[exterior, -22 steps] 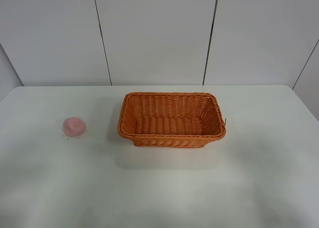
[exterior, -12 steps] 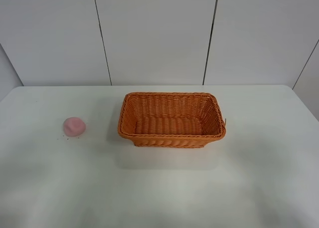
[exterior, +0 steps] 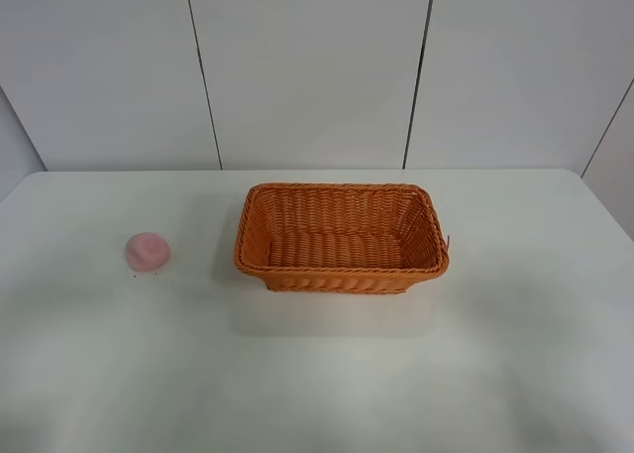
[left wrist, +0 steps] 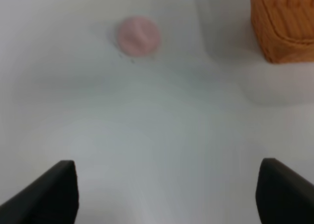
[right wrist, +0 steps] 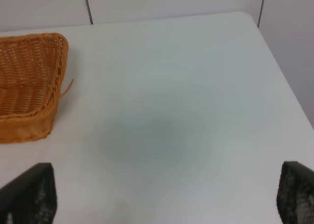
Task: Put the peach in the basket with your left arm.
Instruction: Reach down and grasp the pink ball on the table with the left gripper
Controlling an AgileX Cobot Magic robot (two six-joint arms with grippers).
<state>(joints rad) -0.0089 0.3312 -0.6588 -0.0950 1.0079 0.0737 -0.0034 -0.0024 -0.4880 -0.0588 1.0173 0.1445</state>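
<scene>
What worries me most is the peach (exterior: 147,251) getting away. It is small, round and sits loose on the smooth white table (exterior: 317,384). If I bring the left claw (left wrist: 167,192) down off-centre, I expect one jaw to nudge the peach first and send it skidding off instead of into the grip. It looks soft too, so I judge a hard squeeze could dent it, while a light one could let it slip out during the carry. The second risk is the basket (exterior: 342,273). Its flared wall stands up from the table, and a low carry could clip the rim, shoving the basket or knocking the fruit free.

The left claw holds nothing, and its jaws stand spread wide, each showing only at the edge of the left wrist view. The peach rests on the table ahead of the claw and well apart from it, a little off the centre line toward the jaw farther from the basket. A corner of the basket also sits ahead, out beyond the other jaw and well apart from the peach. Neither arm shows in the high view. The right claw (right wrist: 164,194) is likewise spread wide and empty.
</scene>
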